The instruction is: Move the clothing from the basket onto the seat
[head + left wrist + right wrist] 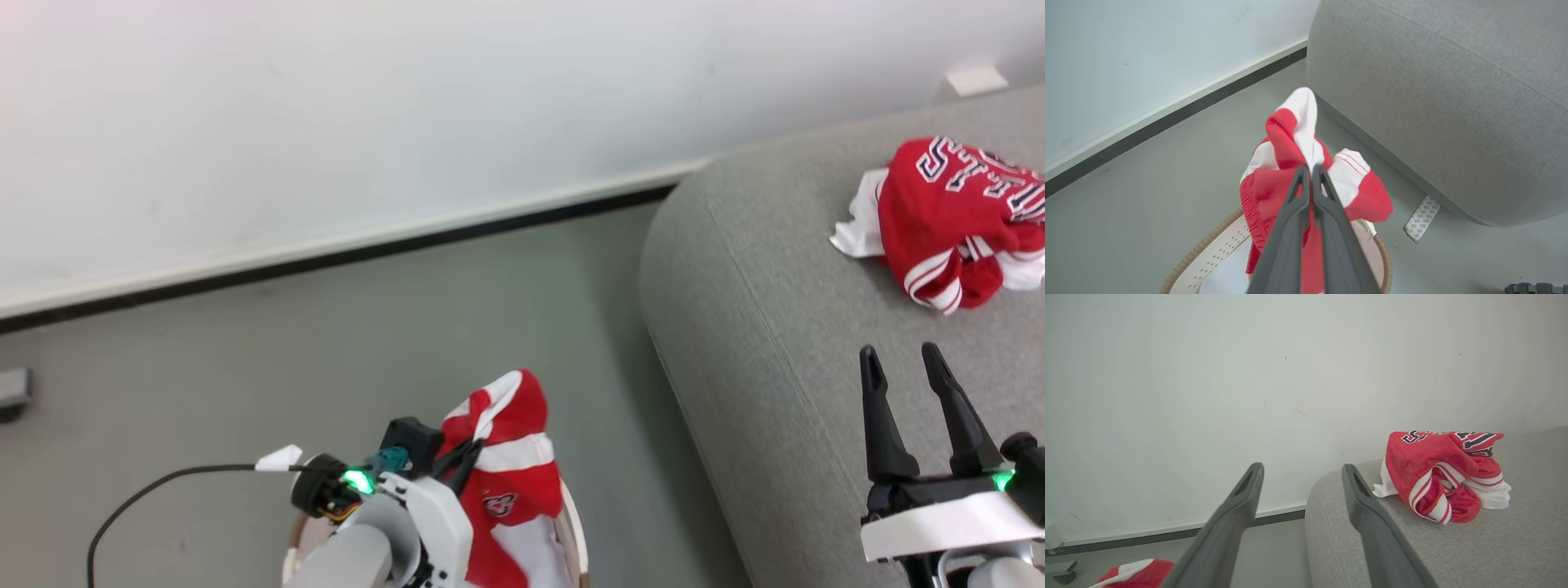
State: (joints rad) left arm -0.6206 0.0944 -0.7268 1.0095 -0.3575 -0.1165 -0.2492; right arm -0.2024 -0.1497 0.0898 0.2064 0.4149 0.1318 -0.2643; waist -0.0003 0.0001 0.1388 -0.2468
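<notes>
1 red-and-white garment (510, 457) hangs over the basket (576, 523), pinched by the left gripper (464, 454), fingers pressed together on it. The seat (775, 286) lies at 2 o'clock from them. The right gripper (902, 359), fingers spread and empty, hovers over the seat, a numbered jersey (955, 220) at its 1 o'clock.

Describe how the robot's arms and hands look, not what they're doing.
Both the left hand and the right hand have two long, tapering dark grey fingers on a black base. Behind sit glossy white shells, each with a green light. The left wrist carries a black collar, a teal connector and a thin black cable; its forearm is pale grey.
</notes>
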